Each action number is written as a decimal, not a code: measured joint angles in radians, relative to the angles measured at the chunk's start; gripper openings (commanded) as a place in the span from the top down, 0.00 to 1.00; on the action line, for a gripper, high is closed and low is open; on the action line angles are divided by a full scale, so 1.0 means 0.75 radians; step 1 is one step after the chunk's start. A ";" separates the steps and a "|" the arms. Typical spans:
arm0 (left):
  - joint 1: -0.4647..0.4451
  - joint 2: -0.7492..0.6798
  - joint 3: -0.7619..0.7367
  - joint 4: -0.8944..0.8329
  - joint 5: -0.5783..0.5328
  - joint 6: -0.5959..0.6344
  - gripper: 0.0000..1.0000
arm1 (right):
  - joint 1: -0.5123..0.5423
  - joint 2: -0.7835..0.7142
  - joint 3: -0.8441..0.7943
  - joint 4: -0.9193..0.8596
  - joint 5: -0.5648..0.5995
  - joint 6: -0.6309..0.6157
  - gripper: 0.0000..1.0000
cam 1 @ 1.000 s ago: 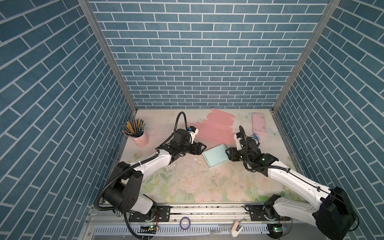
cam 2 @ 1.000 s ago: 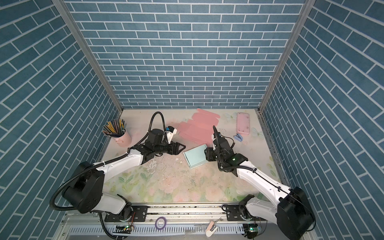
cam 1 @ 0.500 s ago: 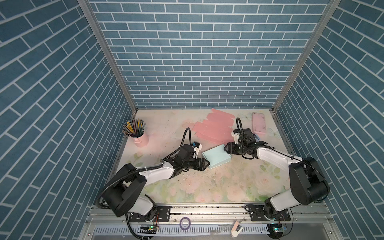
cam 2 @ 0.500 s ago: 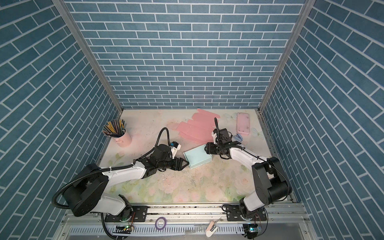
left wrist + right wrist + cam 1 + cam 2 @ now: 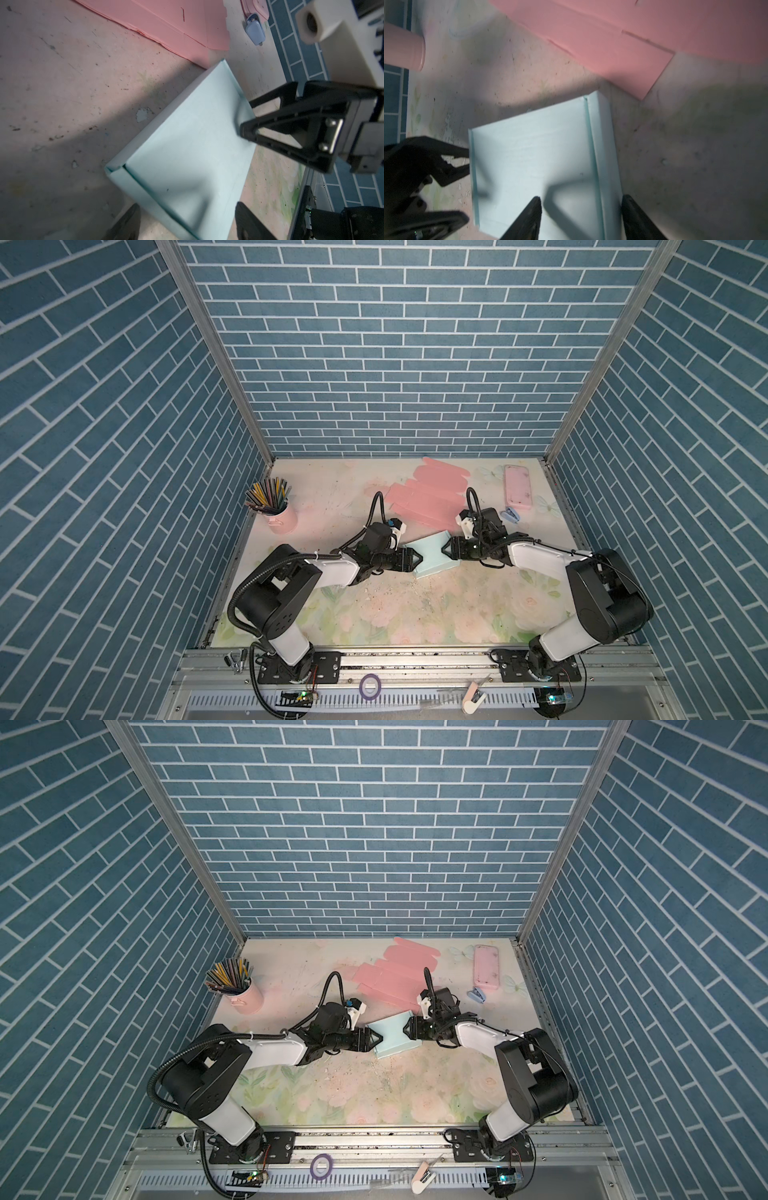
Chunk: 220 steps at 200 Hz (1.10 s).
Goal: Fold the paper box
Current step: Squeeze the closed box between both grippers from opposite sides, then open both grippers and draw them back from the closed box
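Observation:
The paper box (image 5: 432, 558) (image 5: 392, 1038) is pale teal and lies folded into a shallow flat shape at mid-table. My left gripper (image 5: 417, 562) (image 5: 376, 1042) meets its left end. In the left wrist view the box (image 5: 187, 149) fills the middle, and the left gripper (image 5: 187, 222) is open, one finger on each side of the near end. My right gripper (image 5: 445, 549) (image 5: 408, 1029) reaches the box's right end. In the right wrist view the right gripper (image 5: 581, 216) is open, one finger over the box (image 5: 533, 158) top and one outside its side wall.
A flat pink card sheet (image 5: 428, 497) (image 5: 395, 973) lies just behind the box. A pink cup of pencils (image 5: 278, 514) stands at the back left. A pink case (image 5: 517, 487) and a small blue stapler (image 5: 511, 515) lie at the back right.
The left gripper came forward and right to the box's left end. The right arm folded back, so its gripper now reaches the box from the right, with its jaws slightly wider.

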 measured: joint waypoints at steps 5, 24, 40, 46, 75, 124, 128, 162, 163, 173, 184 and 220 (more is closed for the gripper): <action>0.006 0.000 0.000 -0.002 0.002 -0.001 0.28 | 0.023 -0.023 -0.016 -0.004 0.009 0.002 0.38; 0.027 0.000 0.000 -0.001 0.002 0.001 0.28 | 0.097 -0.102 -0.059 -0.013 0.046 0.027 0.38; 0.040 0.000 0.000 -0.006 0.000 0.007 0.28 | 0.136 -0.160 -0.092 -0.011 0.066 0.050 0.38; 0.043 0.000 0.000 -0.006 0.001 0.009 0.28 | 0.142 -0.176 -0.104 -0.006 0.071 0.061 0.38; 0.073 -0.004 -0.005 -0.008 0.012 0.024 0.27 | 0.155 -0.221 -0.158 0.009 0.090 0.100 0.38; 0.125 -0.243 -0.056 -0.205 -0.076 0.126 0.24 | 0.148 -0.369 -0.160 -0.110 0.201 0.100 0.44; 0.117 -0.286 -0.068 -0.229 -0.093 0.136 0.29 | 0.144 -0.375 -0.149 -0.123 0.209 0.098 0.45; -0.139 -0.568 -0.168 -0.333 -0.303 0.139 0.73 | 0.066 -0.307 0.095 -0.237 0.261 0.000 0.54; -0.159 -0.573 -0.173 -0.332 -0.312 0.143 0.74 | 0.062 -0.299 0.108 -0.241 0.261 -0.007 0.54; -0.286 -0.585 -0.208 -0.310 -0.376 0.128 0.82 | 0.041 -0.235 0.205 -0.251 0.265 -0.039 0.57; -0.432 -0.557 -0.246 -0.256 -0.450 0.089 0.88 | 0.022 -0.152 0.307 -0.257 0.266 -0.080 0.59; -0.658 -0.276 -0.271 0.031 -0.614 -0.003 0.94 | 0.000 0.110 0.518 -0.275 0.265 -0.157 0.62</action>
